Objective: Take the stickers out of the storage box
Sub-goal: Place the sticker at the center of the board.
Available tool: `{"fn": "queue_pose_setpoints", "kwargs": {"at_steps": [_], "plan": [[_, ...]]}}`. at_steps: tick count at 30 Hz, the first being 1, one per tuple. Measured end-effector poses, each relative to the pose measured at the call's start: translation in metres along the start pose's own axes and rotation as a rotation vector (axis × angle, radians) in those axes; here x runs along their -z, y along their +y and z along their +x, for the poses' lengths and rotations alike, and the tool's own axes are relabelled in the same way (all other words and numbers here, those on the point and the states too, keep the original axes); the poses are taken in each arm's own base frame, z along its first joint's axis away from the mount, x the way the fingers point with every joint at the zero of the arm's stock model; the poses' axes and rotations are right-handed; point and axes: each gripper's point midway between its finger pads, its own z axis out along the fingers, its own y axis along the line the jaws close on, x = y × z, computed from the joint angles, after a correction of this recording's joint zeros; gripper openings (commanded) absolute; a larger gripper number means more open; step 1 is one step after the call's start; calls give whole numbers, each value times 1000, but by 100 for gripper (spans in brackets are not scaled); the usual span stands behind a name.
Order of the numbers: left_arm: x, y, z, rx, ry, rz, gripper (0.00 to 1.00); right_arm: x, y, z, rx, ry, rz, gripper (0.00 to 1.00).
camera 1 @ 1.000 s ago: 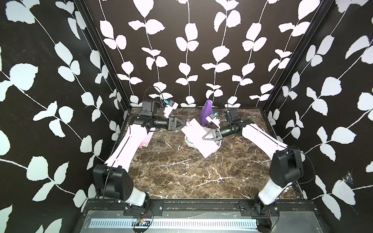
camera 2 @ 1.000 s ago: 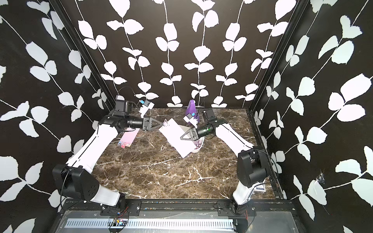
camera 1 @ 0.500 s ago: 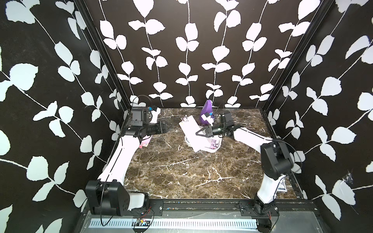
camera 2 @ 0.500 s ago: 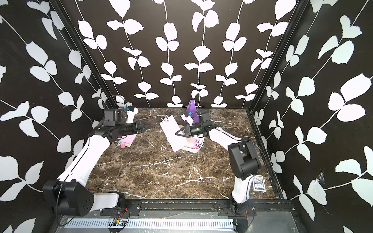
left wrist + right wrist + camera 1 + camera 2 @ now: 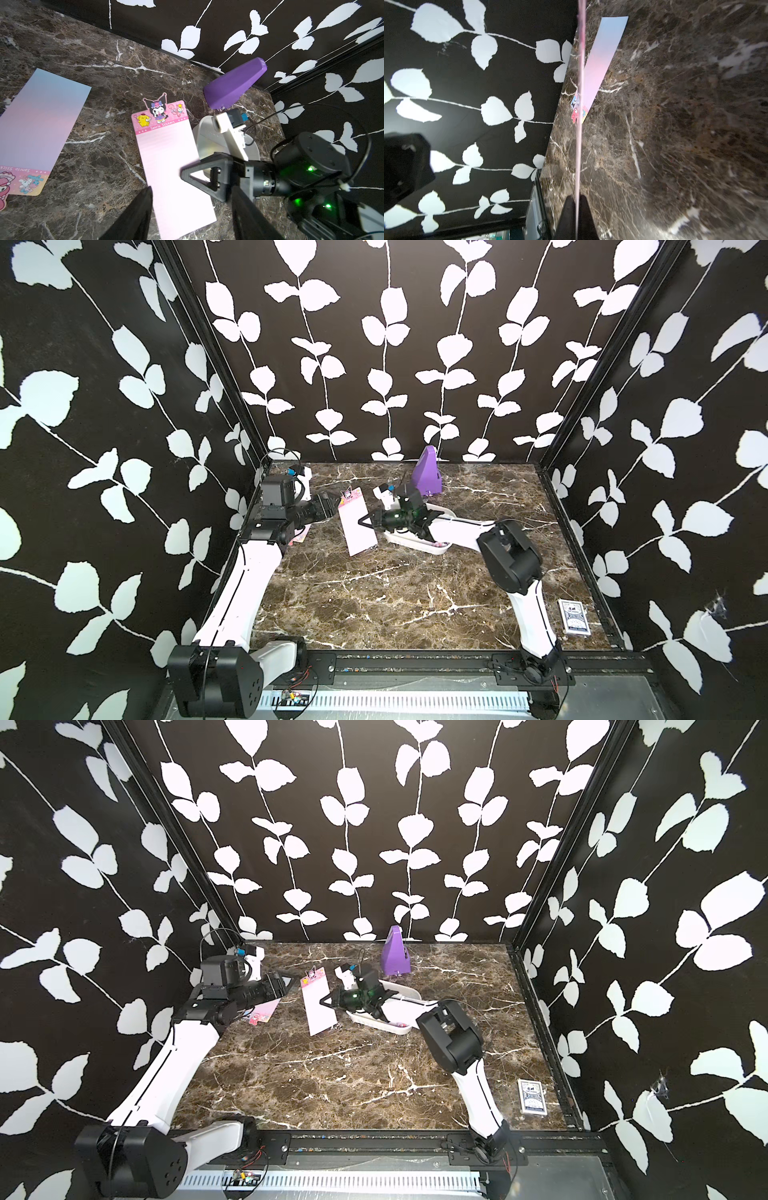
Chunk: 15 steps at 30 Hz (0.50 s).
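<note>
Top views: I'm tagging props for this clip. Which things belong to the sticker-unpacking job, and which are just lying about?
Job:
- pink sheet, pinched in the shut right gripper
- gradient sheet, lying flat
- white box

Lying about:
- purple pyramid
- card pack

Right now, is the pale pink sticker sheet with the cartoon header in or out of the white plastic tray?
Out: the right pincer pinches the pink sheet beside the white tray, outside its rim.
</note>
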Motion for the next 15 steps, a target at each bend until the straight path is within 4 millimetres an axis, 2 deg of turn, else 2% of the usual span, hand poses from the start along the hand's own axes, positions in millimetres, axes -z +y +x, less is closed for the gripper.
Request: {"fn": "queue_pose_setpoints", "kwargs": {"at_steps": [6,15], "plan": [[0,2,0,3,-1,-8,63,-34,-17,-3,-91,-84,29,0],[3,2,0,0,-6,-16,64,-72,-18,-7,-172,-236,16,2]]}}
